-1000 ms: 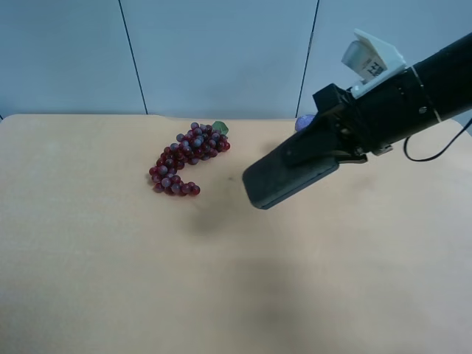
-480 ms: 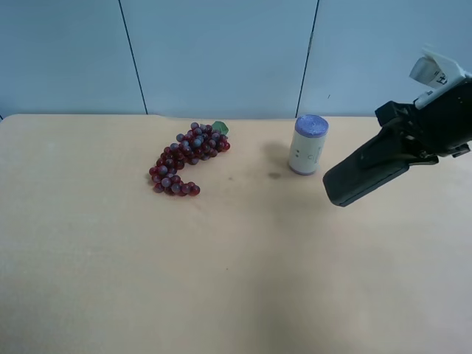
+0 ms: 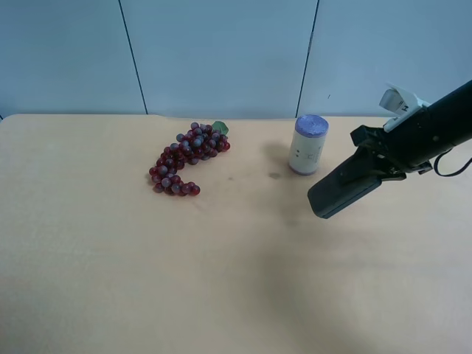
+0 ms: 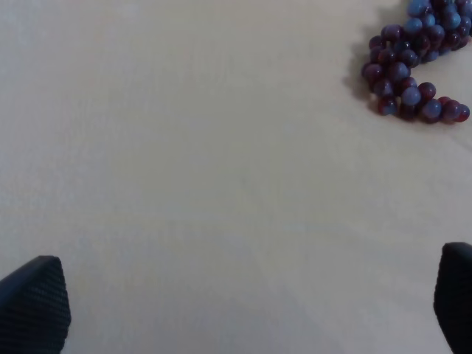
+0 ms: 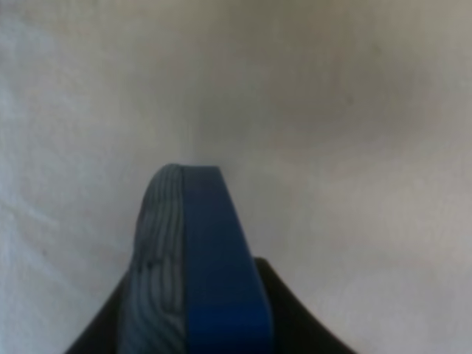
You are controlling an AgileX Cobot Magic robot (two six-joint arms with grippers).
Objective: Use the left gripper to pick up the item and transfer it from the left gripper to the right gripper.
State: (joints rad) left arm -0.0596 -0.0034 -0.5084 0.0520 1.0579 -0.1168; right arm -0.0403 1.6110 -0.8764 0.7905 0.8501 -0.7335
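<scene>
The item (image 3: pixel 343 190), a flat dark block, hangs tilted above the table at the exterior high view's right. The right gripper (image 3: pixel 372 168), black with a white top, is shut on its upper end. In the right wrist view the item (image 5: pixel 195 258) shows edge-on, with a blue side and a grey textured face, between the right gripper's (image 5: pixel 199 313) dark jaws. The left gripper (image 4: pixel 243 310) is open and empty over bare table; only its two black fingertips (image 4: pixel 33 302) show. It is out of the exterior high view.
A red-purple grape bunch (image 3: pixel 188 158) lies left of centre on the table and also shows in the left wrist view (image 4: pixel 413 81). A white can with a purple lid (image 3: pixel 307 144) stands upright just left of the held item. A blue-grey wall runs behind the table.
The right arm carried the item from the table's middle out to the right, uncovering the can, then came back slightly left and lower. Grapes and can have not moved.
</scene>
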